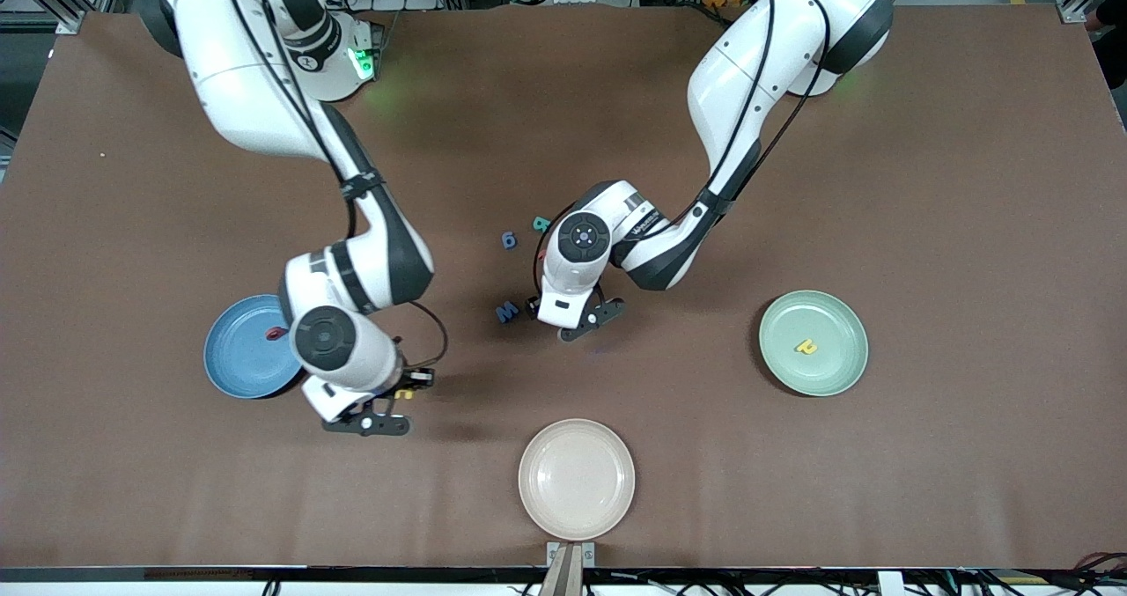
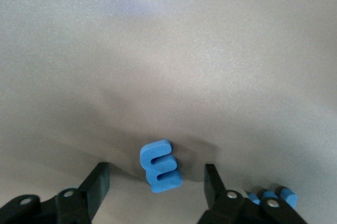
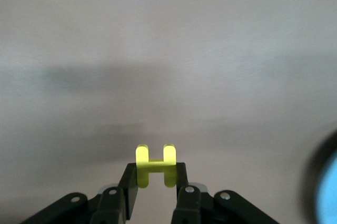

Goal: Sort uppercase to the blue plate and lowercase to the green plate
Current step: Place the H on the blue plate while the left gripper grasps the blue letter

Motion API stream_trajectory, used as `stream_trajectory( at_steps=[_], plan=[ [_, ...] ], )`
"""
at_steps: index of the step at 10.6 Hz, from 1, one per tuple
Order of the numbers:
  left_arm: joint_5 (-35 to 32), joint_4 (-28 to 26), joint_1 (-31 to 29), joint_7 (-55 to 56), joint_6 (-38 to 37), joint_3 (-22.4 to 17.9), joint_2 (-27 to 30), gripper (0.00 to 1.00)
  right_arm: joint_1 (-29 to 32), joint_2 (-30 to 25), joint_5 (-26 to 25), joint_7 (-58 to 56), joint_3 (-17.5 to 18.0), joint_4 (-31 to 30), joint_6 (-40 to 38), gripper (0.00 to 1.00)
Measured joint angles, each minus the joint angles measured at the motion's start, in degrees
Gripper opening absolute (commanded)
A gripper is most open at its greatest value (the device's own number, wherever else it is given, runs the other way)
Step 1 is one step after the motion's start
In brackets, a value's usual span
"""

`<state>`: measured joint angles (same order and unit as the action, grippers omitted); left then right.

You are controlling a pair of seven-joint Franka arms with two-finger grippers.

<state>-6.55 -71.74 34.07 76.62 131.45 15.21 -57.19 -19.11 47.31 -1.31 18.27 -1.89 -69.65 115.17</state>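
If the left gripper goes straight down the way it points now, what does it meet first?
Most likely the small blue m, lying on the table between the left gripper's open fingers. Nothing else shows in that line, though the remaining height is hard to judge.

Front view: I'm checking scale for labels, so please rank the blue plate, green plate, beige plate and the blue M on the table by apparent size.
1. Beige plate, though it is nearest the camera.
2. Green plate, close to it; the blue plate is partly hidden by the right arm, so I won't rank these two.
3. Blue M, far smaller.
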Motion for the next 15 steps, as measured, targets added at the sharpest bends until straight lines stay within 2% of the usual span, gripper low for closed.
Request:
stream_trajectory(
  at_steps=[3,5,7,10,11,12,13,15],
  plan=[
    [0.0,0.1,-0.1,0.0,-0.2,-0.1,0.0,0.66,6.7,-7.0,0.0,-15.8,-0.1,-9.4,1.7,0.0],
    [0.0,0.2,-0.1,0.0,-0.3,-0.2,0.0,0.62,10.6,-11.8,0.0,-23.3,-0.1,-18.8,8.1,0.0],
    [0.0,0.2,-0.1,0.0,-0.4,-0.4,0.0,0.46,13.0,-14.6,0.0,-27.6,-0.1,-27.4,14.1,0.0],
    [0.0,0.4,-0.1,0.0,-0.1,-0.6,0.0,0.25,18.1,-15.3,0.0,-36.2,-0.1,-30.9,15.0,0.0],
    [0.0,0.5,0.0,0.0,0.1,-0.6,-0.1,0.17,19.4,-15.4,0.0,-38.0,-0.1,-31.1,14.3,0.83],
    [0.0,0.5,0.1,0.0,0.1,-0.7,-0.1,0.07,19.8,-15.5,0.0,-38.4,-0.1,-31.2,13.0,1.0],
    [0.0,0.5,0.1,0.0,0.1,-0.7,-0.1,0.0,19.7,-15.6,0.5,-38.3,0.1,-31.2,11.3,1.0],
    [0.0,0.6,0.1,0.0,0.0,-0.7,-0.1,0.0,19.6,-15.8,2.0,-38.0,0.5,-31.2,9.3,1.0]
  ],
)
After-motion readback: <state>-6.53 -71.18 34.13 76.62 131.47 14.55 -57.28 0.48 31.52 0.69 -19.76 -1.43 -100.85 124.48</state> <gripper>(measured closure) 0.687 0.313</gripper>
